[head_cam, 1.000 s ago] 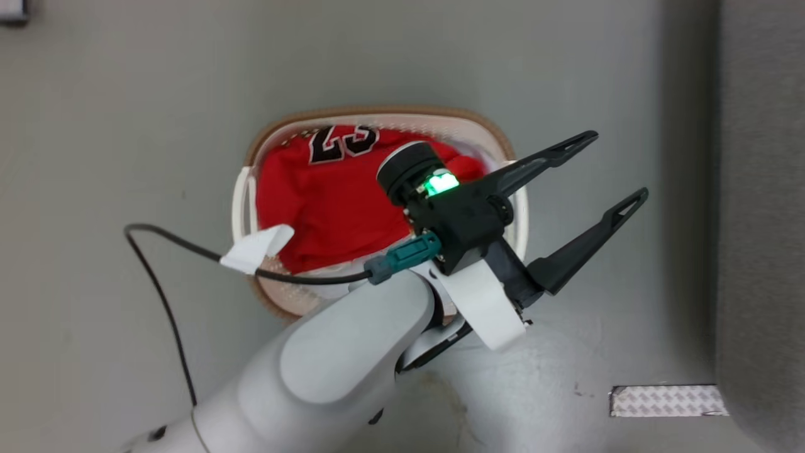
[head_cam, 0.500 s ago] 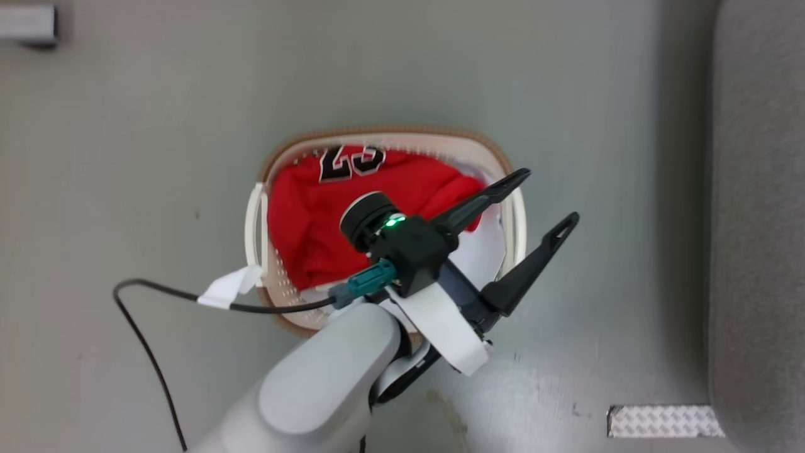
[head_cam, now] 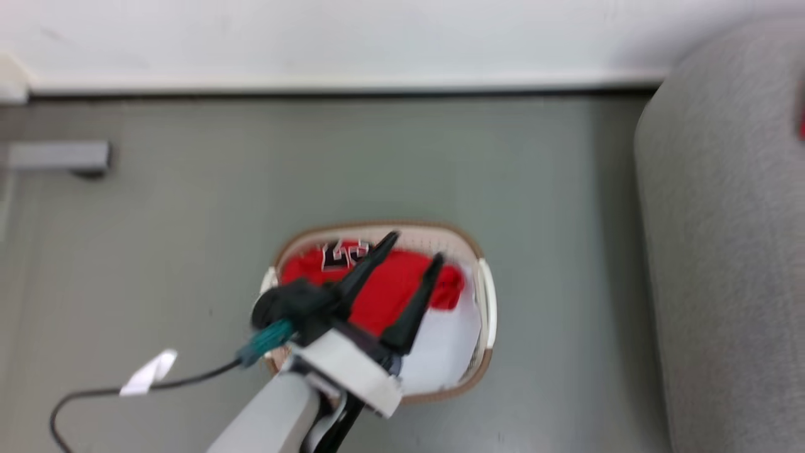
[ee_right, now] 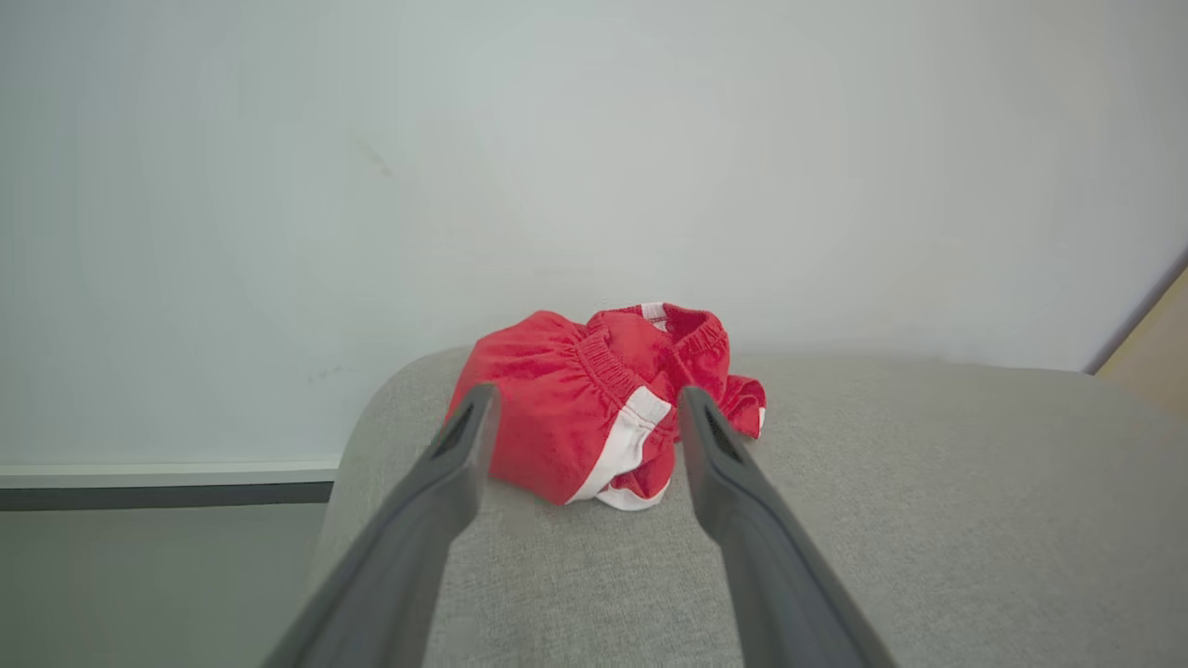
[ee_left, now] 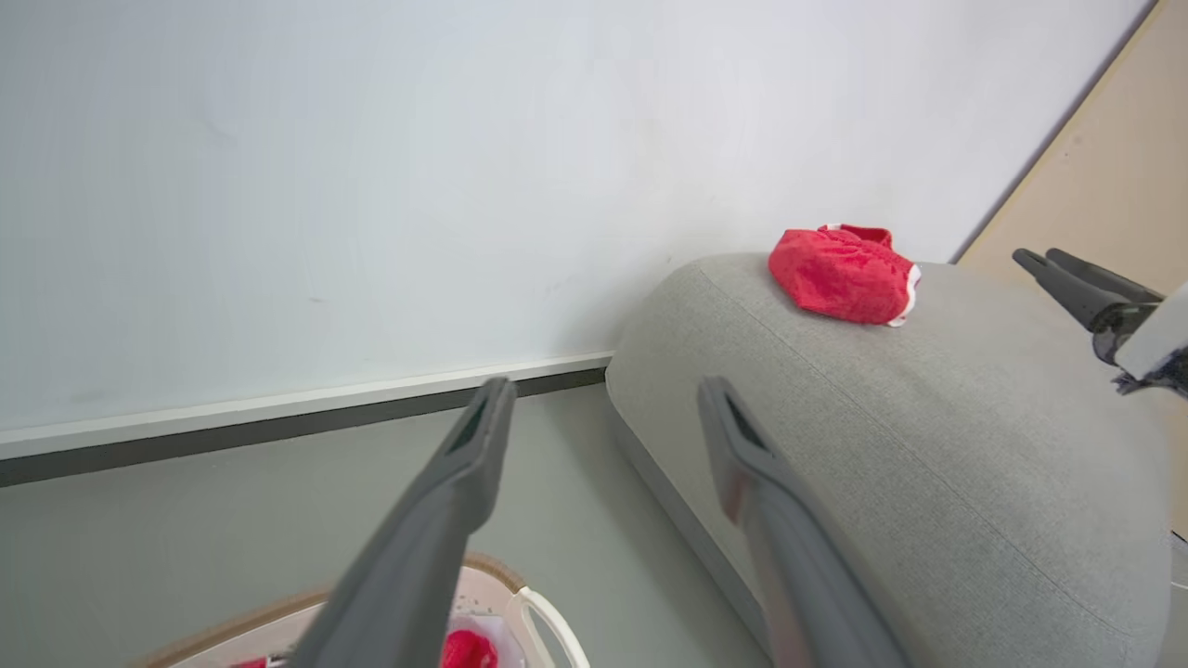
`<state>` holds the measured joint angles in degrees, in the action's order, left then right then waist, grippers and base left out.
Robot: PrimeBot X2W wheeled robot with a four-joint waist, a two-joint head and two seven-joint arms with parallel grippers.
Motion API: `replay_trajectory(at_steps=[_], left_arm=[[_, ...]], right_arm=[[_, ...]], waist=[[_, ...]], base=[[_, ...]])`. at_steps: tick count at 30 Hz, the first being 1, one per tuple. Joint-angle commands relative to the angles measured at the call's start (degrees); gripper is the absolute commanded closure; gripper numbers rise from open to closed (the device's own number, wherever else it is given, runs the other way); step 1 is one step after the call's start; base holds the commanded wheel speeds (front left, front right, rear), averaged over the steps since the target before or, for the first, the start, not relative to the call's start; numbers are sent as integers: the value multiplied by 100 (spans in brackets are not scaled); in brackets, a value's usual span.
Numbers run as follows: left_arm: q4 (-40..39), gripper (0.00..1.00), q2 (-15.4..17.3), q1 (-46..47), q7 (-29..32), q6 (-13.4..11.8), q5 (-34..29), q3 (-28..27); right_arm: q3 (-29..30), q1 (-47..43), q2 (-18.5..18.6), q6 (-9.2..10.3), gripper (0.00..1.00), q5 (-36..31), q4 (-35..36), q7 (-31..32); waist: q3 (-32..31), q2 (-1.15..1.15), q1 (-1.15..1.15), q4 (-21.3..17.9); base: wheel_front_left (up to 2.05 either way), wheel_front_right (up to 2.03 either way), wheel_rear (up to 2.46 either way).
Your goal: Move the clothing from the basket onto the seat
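L gripper [head_cam: 415, 246] is held wide, empty, over basket [head_cam: 468, 239] w/ red jersey [head_cam: 385, 294] inside. R gripper [ee_right: 585, 394] is spread wide too; red shorts [ee_right: 548, 436] are seen bunched on seat [ee_right: 928, 482], just past tips.

1. Clothing: two red pieces. One crumpled garment [ee_right: 594, 417] with white trim lies on the seat [head_cam: 723, 251]. One numbered garment [head_cam: 387, 290] with a black patch lies in the basket [head_cam: 487, 314].
2. Seats: one.
3. Baskets: one, with two side handles.
4. Grippers: two, the left gripper [head_cam: 416, 246] and the right gripper [ee_right: 587, 394]. Each has two dark fingers, four fingers in total.
5. Cables: one cable [head_cam: 188, 380], carrying one white tag [head_cam: 148, 372].
6. Grey blocks on the floor [head_cam: 188, 220]: one grey block [head_cam: 60, 157], near the wall.
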<state>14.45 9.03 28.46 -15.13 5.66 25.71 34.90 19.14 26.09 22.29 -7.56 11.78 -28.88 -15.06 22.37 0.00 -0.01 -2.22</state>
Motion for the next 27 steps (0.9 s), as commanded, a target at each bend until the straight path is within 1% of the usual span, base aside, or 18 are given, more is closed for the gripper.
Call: replay_trajectory(at_steps=[1,4,6,9,14,17,22,24,27], left_arm=[[-21,0,7,-271,-3,-18,-69,-166],[-40,0,-15,-665,-3,-46,-127,-511],[-7,0,-41,-920,-3,-17,-146,-697],[54,0,-56,-1219,-3,0,-245,-952],[99,0,-7,-1649,-3,17,-379,-1394],[126,0,23,-1850,-3,13,-499,-1656],[167,0,16,-2127,-3,65,-663,-1985],[175,0,15,-2227,-3,77,-737,-2123],[153,0,-52,-2352,-3,89,-880,-2318]], right_arm=[[-28,-297,-109,15,0,-98,234,-15],[-170,-700,-311,15,0,-164,692,-7],[-270,-961,-477,15,0,-199,942,-7],[-447,-1367,-734,15,0,-201,1208,-6],[-806,-1932,-1149,15,0,-261,1564,-6],[-1086,-2213,-1452,15,0,-247,1694,-6],[-1450,-2618,-1775,15,0,-178,1839,-6],[-1575,-2751,-1848,15,0,-149,1846,-6],[-1840,-2898,-1907,15,0,-335,1793,-7]], waist=[[-590,0,1,59],[-919,0,1,160],[-1126,0,1,241],[-1463,0,1,404],[-1854,0,1,615],[-2012,0,1,709],[-2223,0,1,768],[-2268,0,1,749],[-2297,0,1,715]], base=[[0,0,0],[0,0,0],[0,0,0],[0,0,0],[0,0,0],[0,0,0],[0,0,0],[0,0,0],[0,0,0]])
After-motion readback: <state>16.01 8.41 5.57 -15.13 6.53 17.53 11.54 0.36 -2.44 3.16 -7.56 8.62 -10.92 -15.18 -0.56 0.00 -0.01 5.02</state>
